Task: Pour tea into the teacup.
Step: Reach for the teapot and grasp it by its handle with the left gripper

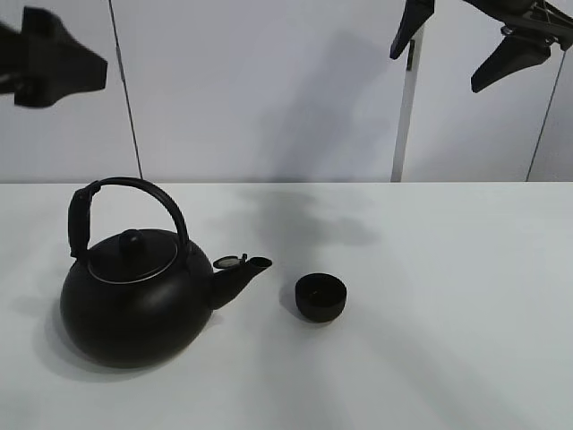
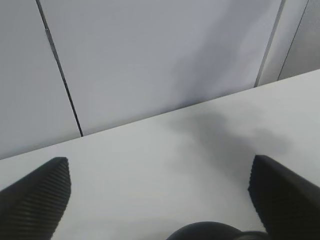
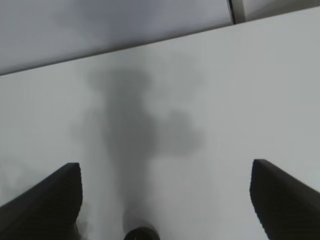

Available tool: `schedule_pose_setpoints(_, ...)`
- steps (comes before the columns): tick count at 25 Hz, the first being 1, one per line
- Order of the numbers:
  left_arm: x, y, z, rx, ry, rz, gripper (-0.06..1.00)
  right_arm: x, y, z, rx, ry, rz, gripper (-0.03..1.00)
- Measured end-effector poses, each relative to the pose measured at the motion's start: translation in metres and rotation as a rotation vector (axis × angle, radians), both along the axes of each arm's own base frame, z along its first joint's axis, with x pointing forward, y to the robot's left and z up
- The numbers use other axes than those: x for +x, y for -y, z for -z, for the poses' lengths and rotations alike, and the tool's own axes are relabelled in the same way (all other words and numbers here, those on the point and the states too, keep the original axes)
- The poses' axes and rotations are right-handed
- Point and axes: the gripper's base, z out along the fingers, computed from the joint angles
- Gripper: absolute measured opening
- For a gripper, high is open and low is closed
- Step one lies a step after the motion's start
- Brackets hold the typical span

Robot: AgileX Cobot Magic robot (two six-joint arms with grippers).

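A big black kettle (image 1: 134, 300) with an arched handle stands on the white table at the left, its spout pointing right. The small black teacup (image 1: 320, 297) stands upright just right of the spout, apart from it. My left gripper (image 1: 54, 58) hangs high above the kettle at the top left. In the left wrist view it is open (image 2: 160, 200) and empty, with the top of the kettle's handle (image 2: 207, 231) below it. My right gripper (image 1: 434, 72) hangs high at the top right, open and empty (image 3: 165, 200).
The white table (image 1: 448, 340) runs to a pale panelled wall (image 1: 269, 90) at the back. A small dark round thing (image 3: 141, 233) shows at the edge of the right wrist view; I cannot tell what it is.
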Motion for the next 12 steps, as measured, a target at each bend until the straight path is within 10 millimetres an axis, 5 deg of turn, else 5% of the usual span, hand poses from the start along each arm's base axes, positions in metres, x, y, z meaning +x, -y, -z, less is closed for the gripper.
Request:
schedule_pose_setpoints(6, -0.034, -0.014, 0.047, -0.068, 0.136, 0.000, 0.66, 0.007, 0.000, -0.006, 0.015, 0.098, 0.023, 0.63)
schedule_pose_setpoints(12, -0.038, -0.011, 0.081, -0.053, 0.091, 0.048, 0.66, 0.012, 0.001, -0.009, 0.024, 0.166, 0.038, 0.63)
